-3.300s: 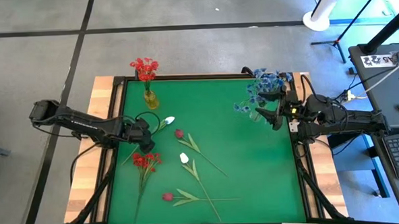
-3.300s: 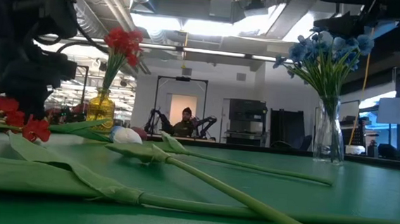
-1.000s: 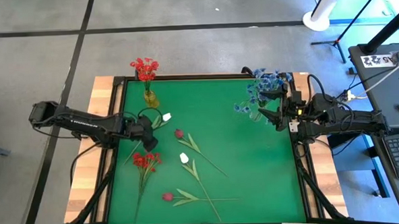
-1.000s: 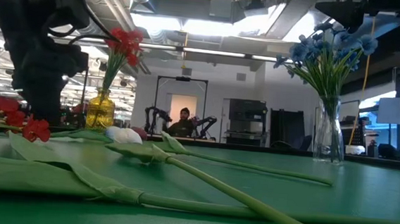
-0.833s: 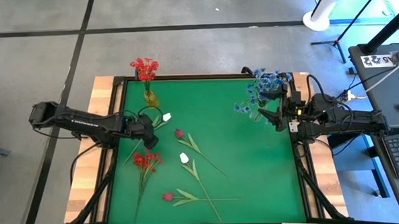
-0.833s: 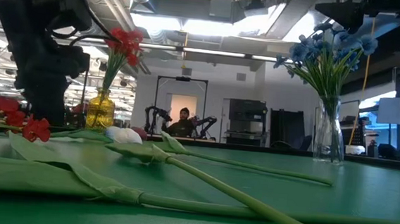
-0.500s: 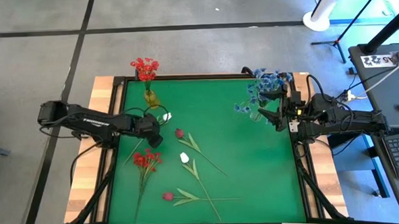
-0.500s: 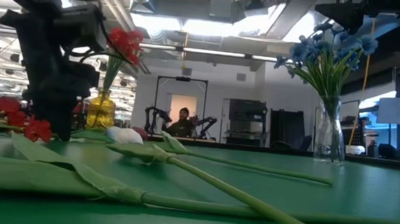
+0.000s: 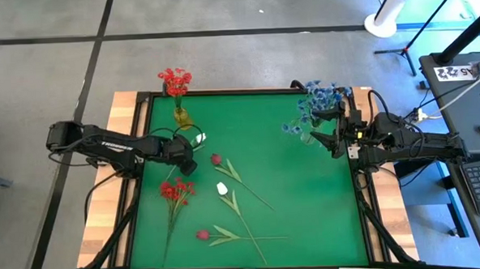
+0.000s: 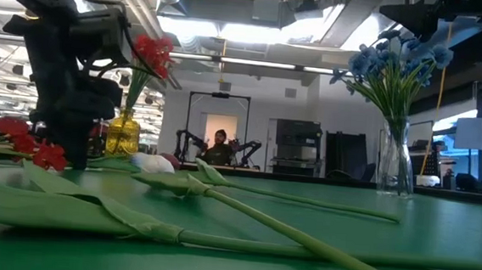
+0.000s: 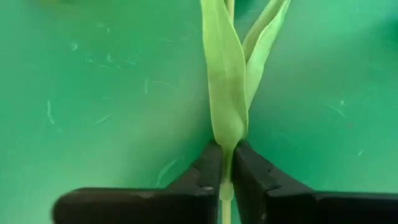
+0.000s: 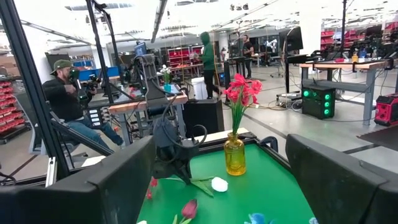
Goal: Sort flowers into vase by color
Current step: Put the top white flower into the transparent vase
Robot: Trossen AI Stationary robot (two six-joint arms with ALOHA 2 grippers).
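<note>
Green mat fills a dark-framed table w/ wood strips at L and R edges; its centre-right and near-right areas lie bare, giving the widest open room. Left gripper is low on the mat's left part, near the left edge, clenched on the green stem of a white tulip, fingers pinching just below the leaf base. Bud lies on the mat just beside the amber vase. Right gripper waits at the right edge beside the clear vase, jaws spread wide, nothing between them.

Containers: amber vase at the far-left edge holds a red cluster; clear vase at the far-right holds blue clusters.

Loose on mat: a second red cluster just in front of left gripper; dark red-pink bud mid-mat; second white tulip nearer the front; another red-pink bud near the front edge, stems crossing.

Person sits beyond the table.
</note>
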